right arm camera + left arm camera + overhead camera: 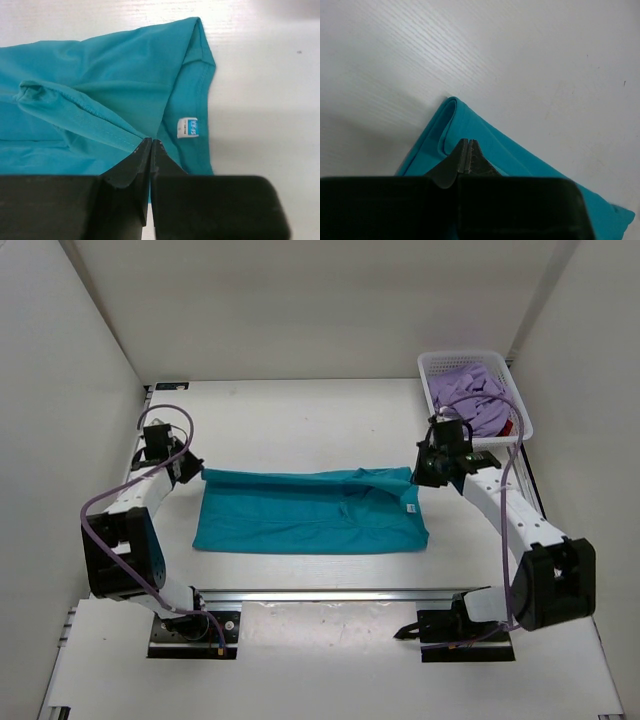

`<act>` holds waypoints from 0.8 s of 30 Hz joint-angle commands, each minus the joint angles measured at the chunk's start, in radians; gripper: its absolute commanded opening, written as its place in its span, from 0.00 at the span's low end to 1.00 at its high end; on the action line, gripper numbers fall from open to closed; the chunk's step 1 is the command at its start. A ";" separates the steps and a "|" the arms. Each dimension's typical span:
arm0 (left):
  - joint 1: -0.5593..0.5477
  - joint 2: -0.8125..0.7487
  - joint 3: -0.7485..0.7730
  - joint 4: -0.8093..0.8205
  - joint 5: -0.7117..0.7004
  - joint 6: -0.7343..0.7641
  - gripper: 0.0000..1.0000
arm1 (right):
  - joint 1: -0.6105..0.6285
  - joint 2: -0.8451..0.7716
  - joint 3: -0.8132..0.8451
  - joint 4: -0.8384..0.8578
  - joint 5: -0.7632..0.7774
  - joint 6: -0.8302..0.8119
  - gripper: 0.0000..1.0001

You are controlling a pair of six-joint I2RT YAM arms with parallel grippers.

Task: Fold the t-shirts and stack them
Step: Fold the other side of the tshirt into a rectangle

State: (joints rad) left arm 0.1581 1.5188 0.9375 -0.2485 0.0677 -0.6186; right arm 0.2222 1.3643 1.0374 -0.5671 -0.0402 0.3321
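While my left pincer (pixel 195 472) and right pincer (pixel 418 478) each pinch a far corner of the teal shirt (pixel 300 515), it lies spread left of the basket (pixel 460 355), which holds the lavender shirt (pixel 475 395).

A teal t-shirt (pixel 310 512) lies folded lengthwise on the desk (pixel 300 420).
White neck label (pixel 188 127) up at its right end; a lavender t-shirt (pixel 472 395) sits crumpled in the basket (pixel 465 356).
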 commanded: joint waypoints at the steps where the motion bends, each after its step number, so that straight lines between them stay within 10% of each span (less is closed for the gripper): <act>1: 0.023 -0.054 -0.022 -0.014 0.014 0.017 0.00 | 0.011 -0.082 -0.078 0.035 0.040 0.022 0.00; 7: 0.076 -0.060 -0.167 -0.002 0.062 -0.009 0.00 | 0.091 -0.188 -0.301 0.067 0.077 0.094 0.00; 14: 0.225 -0.130 -0.232 0.086 0.210 -0.131 0.45 | 0.200 -0.231 -0.352 0.037 0.166 0.139 0.07; 17: 0.207 -0.216 -0.255 0.135 0.205 -0.170 0.46 | 0.201 -0.257 -0.317 0.027 0.175 0.130 0.21; 20: 0.051 -0.282 -0.269 0.178 0.155 -0.178 0.40 | 0.203 -0.271 -0.289 0.067 0.149 0.124 0.30; 24: -0.219 -0.305 -0.279 0.233 0.028 -0.176 0.38 | 0.241 -0.162 -0.208 0.176 0.024 0.075 0.00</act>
State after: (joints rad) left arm 0.0944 1.2396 0.6777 -0.0887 0.1631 -0.7784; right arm 0.4305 1.1412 0.7467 -0.5156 0.0563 0.4393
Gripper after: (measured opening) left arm 0.390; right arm 0.023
